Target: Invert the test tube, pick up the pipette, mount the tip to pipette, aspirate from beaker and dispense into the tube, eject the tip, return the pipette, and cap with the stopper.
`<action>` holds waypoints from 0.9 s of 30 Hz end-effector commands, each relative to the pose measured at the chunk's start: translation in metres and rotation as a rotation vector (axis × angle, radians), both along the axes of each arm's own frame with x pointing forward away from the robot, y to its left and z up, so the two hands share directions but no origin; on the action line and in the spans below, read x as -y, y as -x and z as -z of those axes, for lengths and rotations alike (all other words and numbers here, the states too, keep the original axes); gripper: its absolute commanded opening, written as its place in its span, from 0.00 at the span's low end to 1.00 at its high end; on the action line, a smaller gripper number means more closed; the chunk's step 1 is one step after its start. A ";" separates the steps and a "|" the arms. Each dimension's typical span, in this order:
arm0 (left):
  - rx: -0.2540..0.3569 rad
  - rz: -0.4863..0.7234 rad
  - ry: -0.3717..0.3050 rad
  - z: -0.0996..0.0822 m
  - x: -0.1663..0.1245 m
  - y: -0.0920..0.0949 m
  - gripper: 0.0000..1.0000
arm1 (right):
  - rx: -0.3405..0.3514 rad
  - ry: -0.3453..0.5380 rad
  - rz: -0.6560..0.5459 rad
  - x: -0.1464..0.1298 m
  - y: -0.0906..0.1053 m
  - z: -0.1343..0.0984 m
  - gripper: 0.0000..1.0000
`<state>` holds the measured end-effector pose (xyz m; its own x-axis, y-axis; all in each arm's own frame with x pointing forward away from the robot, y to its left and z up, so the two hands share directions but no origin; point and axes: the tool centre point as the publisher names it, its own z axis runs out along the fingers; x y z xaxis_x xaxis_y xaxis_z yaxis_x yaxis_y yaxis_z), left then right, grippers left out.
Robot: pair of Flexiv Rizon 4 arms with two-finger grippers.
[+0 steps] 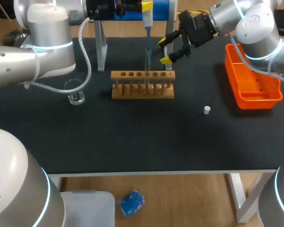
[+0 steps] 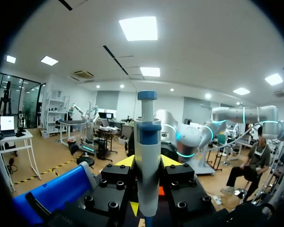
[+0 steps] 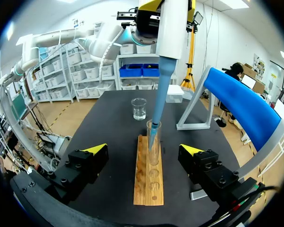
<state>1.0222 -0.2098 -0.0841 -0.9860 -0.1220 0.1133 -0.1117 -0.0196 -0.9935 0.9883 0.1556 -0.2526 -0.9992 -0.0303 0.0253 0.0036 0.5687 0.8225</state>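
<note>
Left jaws are gripping the light, stiff pipette (image 2: pixel 147 142) mid-barrel, its tip (image 3: pixel 153 132) sitting in the prob. fragile glass tube (image 3: pixel 154 152) just ahead of, betw. the open right jaws, so I'm favouring a gentle upper-wall hold.

Lab: pipette (image 2: pixel 147 156), beaker (image 1: pixel 76 92), wooden tube rack (image 1: pixel 142 85) on black table (image 1: pixel 132 139).

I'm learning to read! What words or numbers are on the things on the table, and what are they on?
None can be read. The white and blue plastic pipette, the wooden test tube rack, the clear glass beaker, the orange plastic basket and the small white stopper show no words, numbers or signs that I can make out.
</note>
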 end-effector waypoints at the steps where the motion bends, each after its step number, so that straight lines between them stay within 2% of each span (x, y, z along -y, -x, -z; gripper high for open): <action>1: 0.002 -0.001 0.002 0.002 0.001 0.000 0.00 | -0.002 0.002 -0.002 0.000 -0.001 0.000 1.00; 27: 0.009 -0.018 -0.007 0.007 0.001 0.006 0.00 | -0.002 0.002 -0.002 0.000 -0.001 0.000 1.00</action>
<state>1.0181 -0.2102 -0.0910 -0.9856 -0.1328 0.1045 -0.1038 -0.0120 -0.9945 0.9883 0.1556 -0.2526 -0.9992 -0.0303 0.0254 0.0036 0.5687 0.8225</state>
